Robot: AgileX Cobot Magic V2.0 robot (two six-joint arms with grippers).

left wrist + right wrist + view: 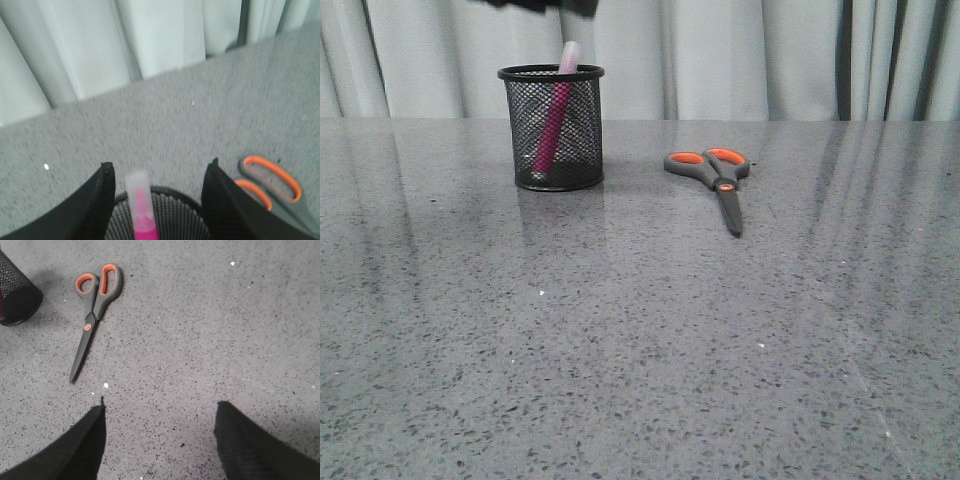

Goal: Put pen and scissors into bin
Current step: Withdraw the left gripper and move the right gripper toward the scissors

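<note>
A pink pen [554,122] stands tilted inside the black mesh bin [551,128] on the far left of the grey speckled desk [640,340], its pale cap end poking above the rim. To the bin's right, well apart from it, the scissors [714,180] lie flat and closed on the desk, orange-lined loops toward the far side and blades pointing toward the near edge.

The front view shows only a dark sliver of an arm above the bin at the top edge. The left wrist view fills that in: the left gripper [159,175] hangs over the bin with its jaws spread wide, the pen's cap between them but touched by neither. The right wrist view shows the right gripper [160,412], also spread wide and holding nothing, above bare desk, nearer than the scissors. Pale curtains [740,55] hang behind the desk.
</note>
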